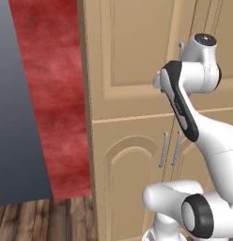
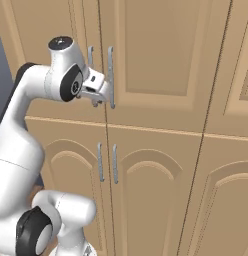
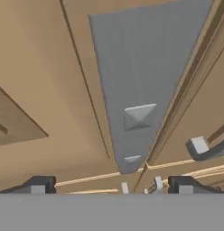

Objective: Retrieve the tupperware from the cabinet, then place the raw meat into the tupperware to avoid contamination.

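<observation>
The cabinet [image 2: 156, 55] is a tall light-tan unit, and both its upper and lower doors are closed. My gripper [image 2: 98, 96] is pressed up against the slim silver bar handle [image 2: 111, 77] of the upper left door, near the handle's lower end. In the hand view the handle [image 3: 132, 85] looms large and grey between my fingertips [image 3: 39, 185], which stand wide apart, so the gripper [image 3: 111, 185] is open around it. Behind the closed doors, the tupperware is hidden. The raw meat is out of view.
Below my hand, two lower-door handles [image 2: 100, 162] hang side by side. More tan cabinet fronts [image 2: 231, 110] continue to the right. Left of the cabinet are a red wall [image 1: 52, 94], a grey panel [image 1: 15, 117] and wooden floor [image 1: 43, 219].
</observation>
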Motion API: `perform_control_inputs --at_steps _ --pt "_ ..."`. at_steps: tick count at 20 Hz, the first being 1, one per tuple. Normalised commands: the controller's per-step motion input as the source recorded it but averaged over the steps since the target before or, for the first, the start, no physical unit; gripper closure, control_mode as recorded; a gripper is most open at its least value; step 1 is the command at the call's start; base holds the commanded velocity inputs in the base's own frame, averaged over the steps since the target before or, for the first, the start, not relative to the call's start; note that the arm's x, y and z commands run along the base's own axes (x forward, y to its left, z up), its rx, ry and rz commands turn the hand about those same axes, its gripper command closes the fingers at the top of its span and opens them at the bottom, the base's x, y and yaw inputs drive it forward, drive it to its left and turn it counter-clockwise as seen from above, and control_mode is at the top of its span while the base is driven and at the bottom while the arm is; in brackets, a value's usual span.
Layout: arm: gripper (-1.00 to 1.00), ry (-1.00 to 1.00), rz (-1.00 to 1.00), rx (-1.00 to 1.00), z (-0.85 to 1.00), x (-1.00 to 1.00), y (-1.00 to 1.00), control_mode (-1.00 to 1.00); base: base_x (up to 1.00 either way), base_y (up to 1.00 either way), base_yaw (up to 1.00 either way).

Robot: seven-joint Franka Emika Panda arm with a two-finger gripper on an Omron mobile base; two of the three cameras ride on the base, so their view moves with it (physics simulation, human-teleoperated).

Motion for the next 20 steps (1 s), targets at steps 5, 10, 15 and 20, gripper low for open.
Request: perform_control_inputs --at_steps 5,10,15,20 --pt "-1.0 -0.09 -0.02 0.0 0.0 0.07 -0.2 -1.0 0.0 0.0 0.0" --pt "-1.0 0.0 0.0 0.0 0.0 0.29 -0.19 -1.0 0.0 0.0 0.0" --pt "-1.0 0.0 0.0 0.0 0.0 0.31 -0.03 -1.0 0.0 0.0 0.0" --pt "-1.0 -0.01 0.0 0.0 -0.02 0.39 0.03 -1.0 0.0 0.0 0.0"
